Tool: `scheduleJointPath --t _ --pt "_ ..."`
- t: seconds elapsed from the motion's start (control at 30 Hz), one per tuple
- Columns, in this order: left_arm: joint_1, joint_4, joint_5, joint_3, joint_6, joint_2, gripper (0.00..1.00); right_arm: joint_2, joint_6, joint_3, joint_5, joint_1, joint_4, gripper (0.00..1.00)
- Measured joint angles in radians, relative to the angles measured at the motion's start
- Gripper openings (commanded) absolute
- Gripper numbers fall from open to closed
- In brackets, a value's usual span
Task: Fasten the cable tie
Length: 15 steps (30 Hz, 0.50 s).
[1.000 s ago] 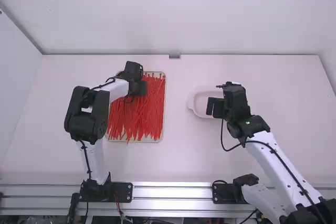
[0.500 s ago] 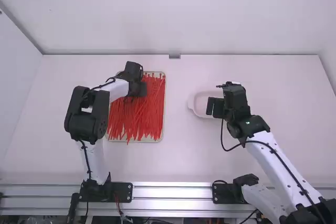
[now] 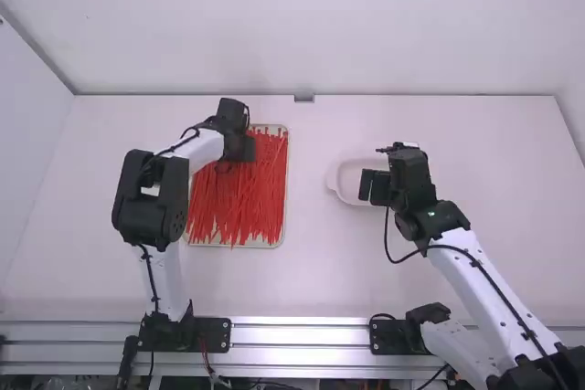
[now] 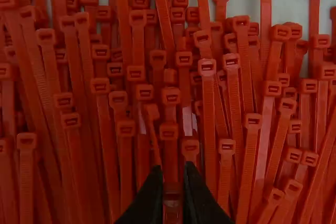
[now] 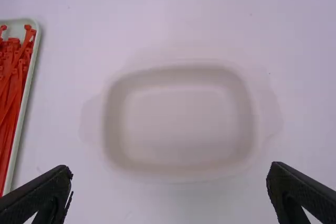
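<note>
Claw on left (image 4: 172,170) pinches 1 red cable tie (image 4: 172,204); right claw (image 5: 168,172) gapes wide.

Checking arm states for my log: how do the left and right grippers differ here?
Left gripper sits low in the red cable ties, fingers pinched on one cable tie; right gripper hangs above the white dish, fingers spread wide, holding nothing. Both are black two-finger grippers.

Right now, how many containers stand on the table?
2. A tray holding red cable ties lies under the left gripper on the table's left half; a white dish sits right of it, beneath the right gripper. None seems hidden.
</note>
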Motion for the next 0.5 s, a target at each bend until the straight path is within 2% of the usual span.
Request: scheduleJointPath --t 0.3,0.5 --pt "0.0 -0.039 -0.075 0.013 -0.023 -0.061 0.02 0.0 0.001 0.0 0.0 0.0 -0.001 1.0" --pt "0.0 -0.032 -0.143 0.013 -0.025 -0.26 0.02 0.0 0.003 0.0 -0.001 0.0 -0.001 1.0"
